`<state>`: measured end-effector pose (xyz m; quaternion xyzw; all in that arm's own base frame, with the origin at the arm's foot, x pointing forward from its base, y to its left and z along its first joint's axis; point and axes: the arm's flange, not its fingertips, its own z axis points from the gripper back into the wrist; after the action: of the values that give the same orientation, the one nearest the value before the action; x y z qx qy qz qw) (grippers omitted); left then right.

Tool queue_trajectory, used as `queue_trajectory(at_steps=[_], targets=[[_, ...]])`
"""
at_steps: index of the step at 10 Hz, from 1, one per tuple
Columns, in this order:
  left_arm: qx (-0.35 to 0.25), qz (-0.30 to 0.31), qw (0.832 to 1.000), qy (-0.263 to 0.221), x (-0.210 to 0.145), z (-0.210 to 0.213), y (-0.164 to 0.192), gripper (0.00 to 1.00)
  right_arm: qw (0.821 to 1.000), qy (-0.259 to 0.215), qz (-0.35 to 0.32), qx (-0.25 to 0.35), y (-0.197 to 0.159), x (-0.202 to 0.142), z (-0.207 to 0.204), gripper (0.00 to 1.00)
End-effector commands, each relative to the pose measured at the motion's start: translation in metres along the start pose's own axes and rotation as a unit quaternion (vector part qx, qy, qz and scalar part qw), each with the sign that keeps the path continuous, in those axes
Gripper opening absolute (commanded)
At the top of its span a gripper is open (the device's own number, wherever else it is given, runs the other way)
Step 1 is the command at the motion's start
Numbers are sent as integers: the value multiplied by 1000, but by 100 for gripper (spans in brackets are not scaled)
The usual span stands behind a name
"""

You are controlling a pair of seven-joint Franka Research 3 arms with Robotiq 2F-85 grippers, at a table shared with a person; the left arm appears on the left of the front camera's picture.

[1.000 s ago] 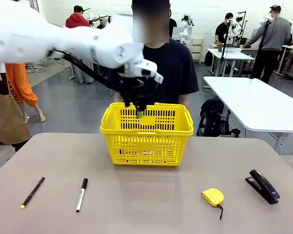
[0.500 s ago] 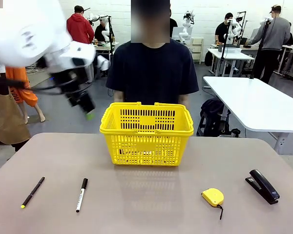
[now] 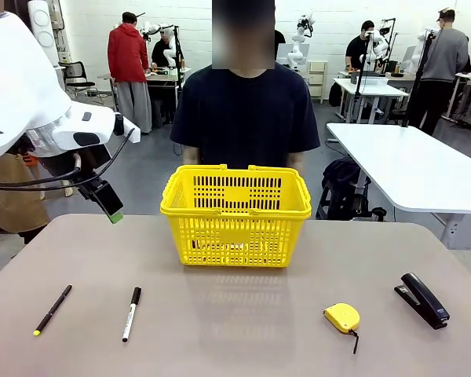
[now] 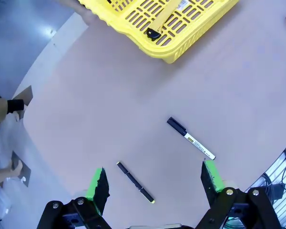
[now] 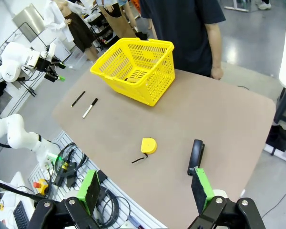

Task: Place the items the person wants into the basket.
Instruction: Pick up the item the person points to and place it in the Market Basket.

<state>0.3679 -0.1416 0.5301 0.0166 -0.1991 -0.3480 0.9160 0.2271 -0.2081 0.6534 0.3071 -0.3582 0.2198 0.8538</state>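
While the left gripper hangs spread wide and empty above the table's left edge, the pen and the marker below it lie untouched, as they should; in the middle stands the basket, just in front of the person, and a yellow-and-black shape inside it looks like the utility knife, so one wanted item seems delivered; to the right the tape measure and, farther right, the stapler lie on the table, well apart from the basket, both left to do; the right gripper hovers high over them, jaws parted, holding nothing. A second ago the left gripper hung over the basket's rim; it has since swung away leftward; everything on the table has stayed put.
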Motion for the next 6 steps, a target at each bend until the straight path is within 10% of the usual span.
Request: queue_trajectory(at_steps=[1, 4, 6], targets=[[-4, 0, 1000, 0, 4, 4, 1, 100, 1000, -7, 6, 7, 1, 0, -1, 100], [-2, -3, 1000, -4, 3, 3, -1, 100, 1000, -7, 6, 7, 1, 0, -1, 100], [-102, -73, 990, -64, -56, 92, 18, 100, 1000, -7, 6, 7, 1, 0, -1, 100]])
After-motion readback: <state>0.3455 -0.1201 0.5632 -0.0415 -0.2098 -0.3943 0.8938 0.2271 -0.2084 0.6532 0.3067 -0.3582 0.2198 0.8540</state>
